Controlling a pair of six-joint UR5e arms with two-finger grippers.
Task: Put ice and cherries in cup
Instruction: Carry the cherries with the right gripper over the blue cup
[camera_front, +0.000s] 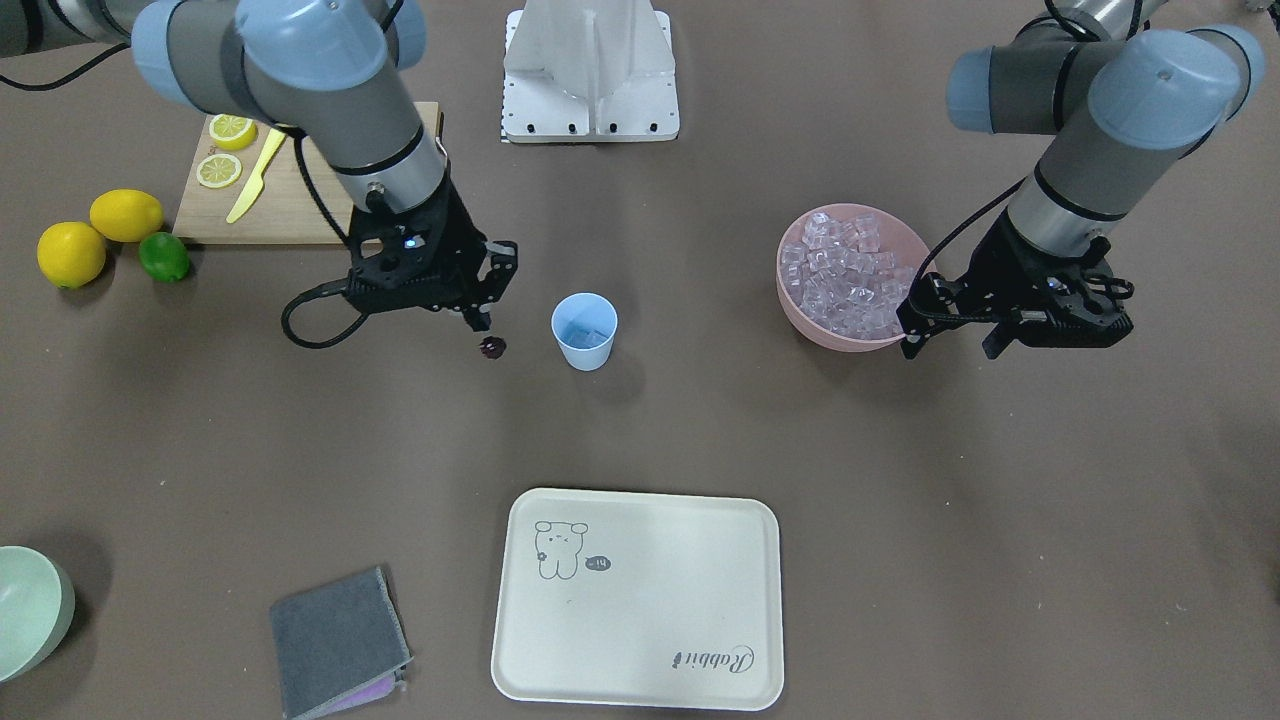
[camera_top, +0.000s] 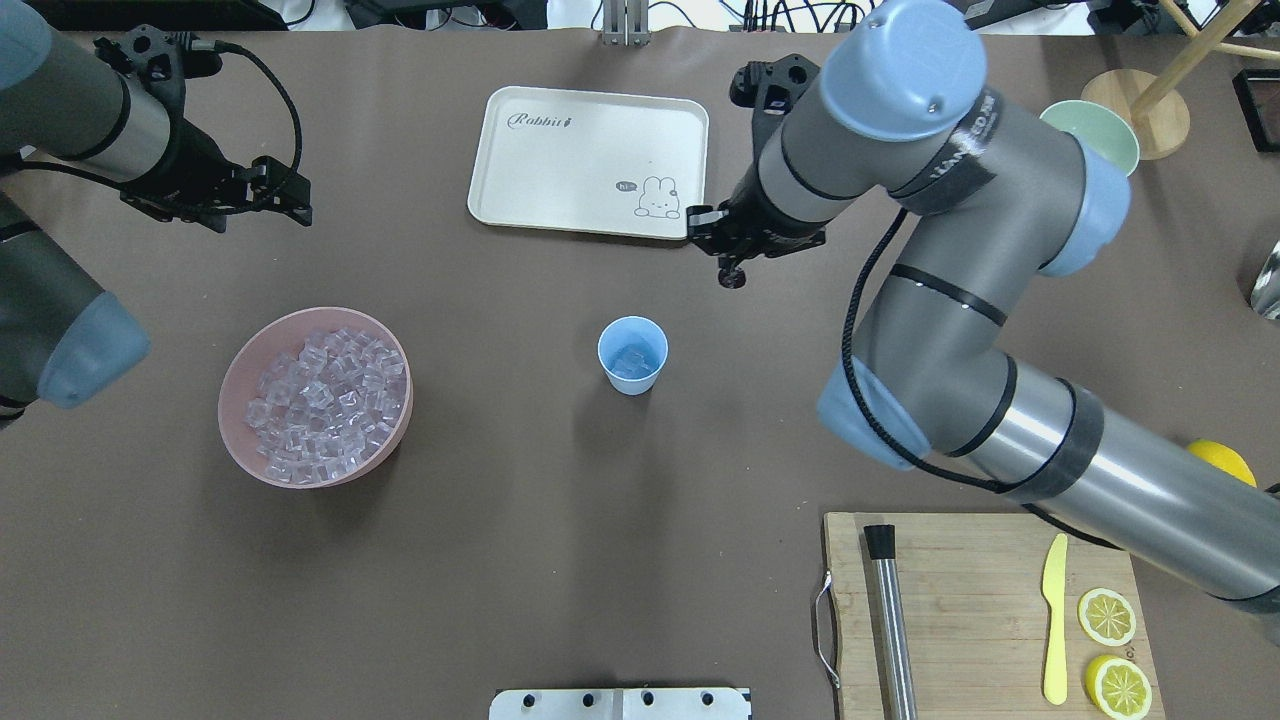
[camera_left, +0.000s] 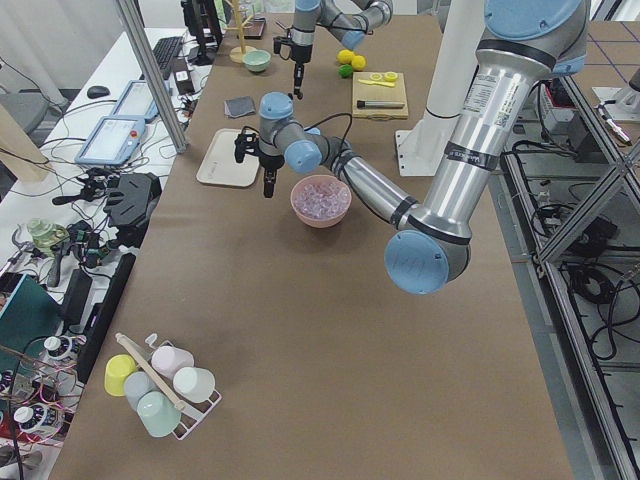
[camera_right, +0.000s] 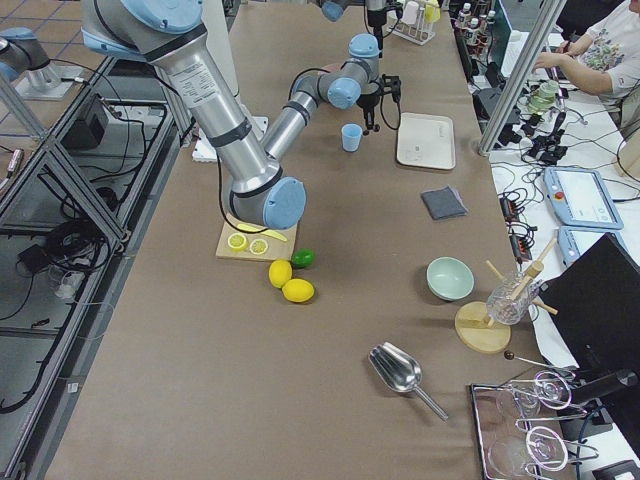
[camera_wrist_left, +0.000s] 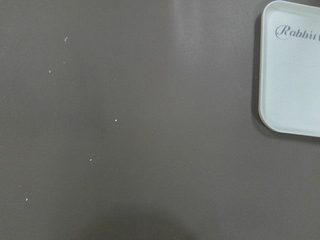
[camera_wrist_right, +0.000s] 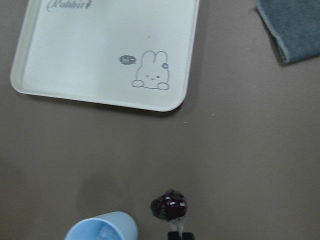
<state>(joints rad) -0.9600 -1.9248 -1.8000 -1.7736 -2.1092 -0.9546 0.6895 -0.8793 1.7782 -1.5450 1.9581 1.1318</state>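
The light blue cup (camera_front: 584, 332) stands mid-table with a few ice cubes (camera_top: 632, 360) inside it. More ice (camera_front: 848, 277) fills the pink bowl (camera_top: 236, 372). My right gripper (camera_front: 482, 322) is shut on the stems of the dark cherries (camera_front: 492, 347), which hang well above the table beside the cup. The right wrist view shows the cherries (camera_wrist_right: 169, 206) right of the cup's rim (camera_wrist_right: 102, 227). My left gripper (camera_front: 950, 345) is open and empty, beside the pink bowl on its tray side.
A cream tray (camera_front: 640, 600) lies past the cup. A grey cloth (camera_front: 338, 640) and a green bowl (camera_front: 30, 610) sit near it. A cutting board (camera_top: 980, 600) holds lemon slices, a yellow knife and a metal rod. Lemons and a lime (camera_front: 165, 257) lie beside it.
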